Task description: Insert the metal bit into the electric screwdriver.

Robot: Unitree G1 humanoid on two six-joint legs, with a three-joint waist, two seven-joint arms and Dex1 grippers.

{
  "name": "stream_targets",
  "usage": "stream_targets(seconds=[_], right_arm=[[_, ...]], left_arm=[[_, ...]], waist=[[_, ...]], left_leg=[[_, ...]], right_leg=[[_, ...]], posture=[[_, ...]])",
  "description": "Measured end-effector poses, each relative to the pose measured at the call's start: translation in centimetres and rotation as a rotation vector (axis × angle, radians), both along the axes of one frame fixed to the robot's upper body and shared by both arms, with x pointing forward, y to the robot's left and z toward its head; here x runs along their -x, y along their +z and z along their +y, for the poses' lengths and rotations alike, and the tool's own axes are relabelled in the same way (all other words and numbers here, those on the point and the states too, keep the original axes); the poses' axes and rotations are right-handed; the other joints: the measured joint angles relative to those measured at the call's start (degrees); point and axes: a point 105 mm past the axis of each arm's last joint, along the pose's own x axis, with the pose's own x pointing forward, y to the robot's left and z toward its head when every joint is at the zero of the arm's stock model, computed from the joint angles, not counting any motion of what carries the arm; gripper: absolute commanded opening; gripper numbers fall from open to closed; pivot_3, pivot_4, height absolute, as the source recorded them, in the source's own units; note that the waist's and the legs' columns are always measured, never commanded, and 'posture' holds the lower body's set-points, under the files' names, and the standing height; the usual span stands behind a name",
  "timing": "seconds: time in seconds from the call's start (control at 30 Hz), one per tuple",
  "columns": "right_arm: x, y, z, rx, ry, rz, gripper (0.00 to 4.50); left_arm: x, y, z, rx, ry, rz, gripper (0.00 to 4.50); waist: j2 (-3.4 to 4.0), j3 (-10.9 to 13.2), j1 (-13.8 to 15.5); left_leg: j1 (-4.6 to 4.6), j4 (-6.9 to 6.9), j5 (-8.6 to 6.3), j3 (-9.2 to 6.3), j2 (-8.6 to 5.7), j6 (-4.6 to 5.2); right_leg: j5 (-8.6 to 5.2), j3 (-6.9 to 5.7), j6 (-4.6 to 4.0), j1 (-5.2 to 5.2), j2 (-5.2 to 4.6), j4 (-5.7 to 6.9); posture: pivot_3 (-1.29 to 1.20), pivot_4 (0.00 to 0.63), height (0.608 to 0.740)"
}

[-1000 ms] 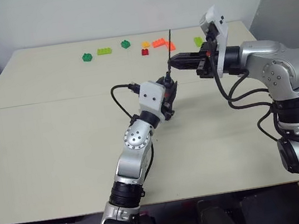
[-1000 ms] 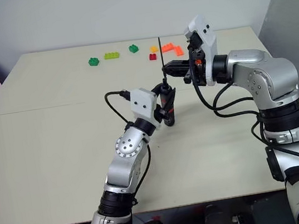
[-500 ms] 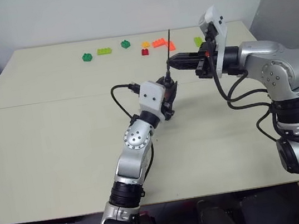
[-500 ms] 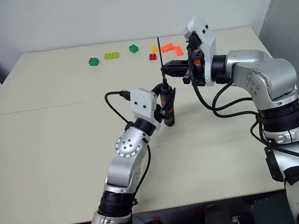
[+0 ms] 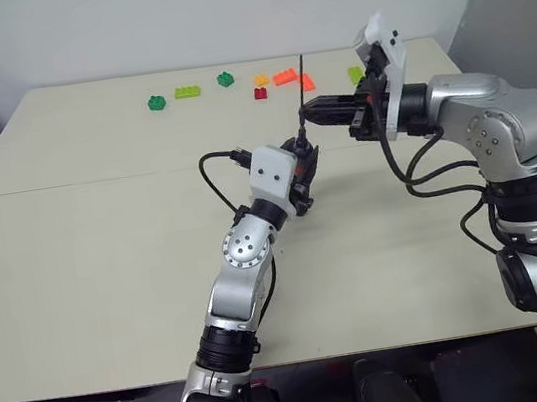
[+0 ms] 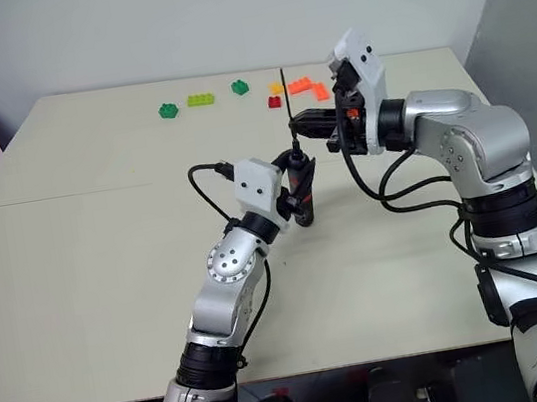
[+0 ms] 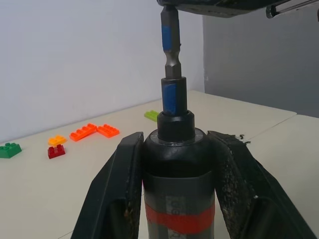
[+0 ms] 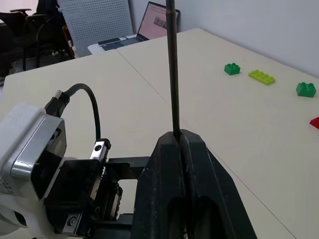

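Pinching metal bit (image 8: 172, 74) in right end effector (image 8: 180, 142), above electric screwdriver (image 7: 175, 164)

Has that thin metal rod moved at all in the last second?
Barely. The metal bit has tipped slightly left: its top now sits a little further from the orange bricks. Its base remains in the electric screwdriver.
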Motion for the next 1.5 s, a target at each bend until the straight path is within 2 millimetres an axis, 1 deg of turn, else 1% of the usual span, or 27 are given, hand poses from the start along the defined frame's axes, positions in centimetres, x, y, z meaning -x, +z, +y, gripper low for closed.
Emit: stream_targets(seconds=[0.37,0.83,1.07,1.37,1.5], right_arm=[[-0.03,-0.12,-0.13,0.018,0.028,-0.015,0.00],[-0.40,-0.07,-0.23,0.036,0.077,0.029,0.00],[-0.68,-0.02,-0.07,0.070,0.110,0.021,0.00],[-0.47,0.03,-0.07,0.076,0.097,0.027,0.00],[-0.17,-0.36,-0.33,0.066,0.080,0.032,0.00]], left_arm=[[0.00,-0.02,-0.01,-0.001,-0.001,0.000,1.64],[0.02,-0.04,-0.05,-0.001,-0.004,0.001,1.64],[0.02,-0.04,-0.05,-0.001,-0.005,0.001,1.64],[0.02,-0.05,-0.06,-0.002,-0.005,0.001,1.64],[0.05,-0.09,-0.14,-0.004,-0.010,0.002,1.64]], waist=[[0.00,0.00,0.00],[0.00,0.00,-0.01],[0.00,0.00,-0.03],[0.00,0.00,-0.01],[0.00,0.00,0.03]], left_leg=[[0.01,0.01,0.00,0.00,0.00,0.00],[0.04,0.03,0.00,0.00,0.00,0.00],[0.05,0.03,0.00,0.00,0.00,0.00],[0.05,0.04,0.00,0.00,0.00,0.00],[0.05,0.05,0.00,0.00,0.00,0.00]], right_leg=[[0.00,0.00,0.00,0.01,0.00,0.02],[0.00,0.00,0.00,0.02,0.00,0.07],[0.00,0.00,0.00,0.02,0.00,0.07],[0.00,0.00,0.00,0.03,0.00,0.08],[0.00,0.00,0.00,0.04,0.00,0.08]], posture=[[0.00,0.150,0.740],[0.00,0.150,0.740],[0.00,0.150,0.740],[0.00,0.150,0.740],[0.00,0.150,0.740]])
